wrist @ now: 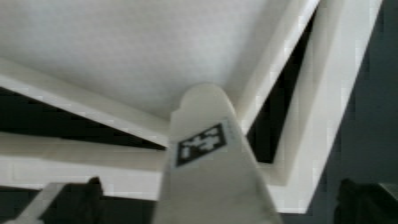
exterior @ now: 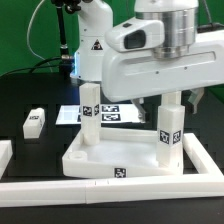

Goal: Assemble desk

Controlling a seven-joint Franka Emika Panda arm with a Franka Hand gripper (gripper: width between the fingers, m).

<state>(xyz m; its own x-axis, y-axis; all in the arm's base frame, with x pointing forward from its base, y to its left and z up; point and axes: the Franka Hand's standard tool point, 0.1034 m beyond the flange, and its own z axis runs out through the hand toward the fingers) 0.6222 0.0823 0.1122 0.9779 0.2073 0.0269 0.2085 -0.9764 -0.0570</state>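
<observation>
The white tray-like tabletop (exterior: pixel 120 160) lies underside up near the front rail, with a small tag on its front rim. Three white tagged legs stand upright in its corner sockets: one on the exterior view's left (exterior: pixel 89 115) and two on the right (exterior: pixel 168 128), one behind the other. My gripper (exterior: pixel 168 103) hangs over one of the right legs with its dark fingers either side of the leg's top and apart from it. In the wrist view the leg (wrist: pixel 210 150) rises between the fingers (wrist: pixel 71 200) toward the camera, with the tabletop (wrist: pixel 160 50) beyond it. A fourth leg (exterior: pixel 35 121) lies loose on the table.
The marker board (exterior: pixel 115 112) lies behind the tabletop. A long white rail (exterior: pixel 110 196) runs along the front and another piece (exterior: pixel 5 155) sits at the exterior view's left. The arm's white body fills the upper right.
</observation>
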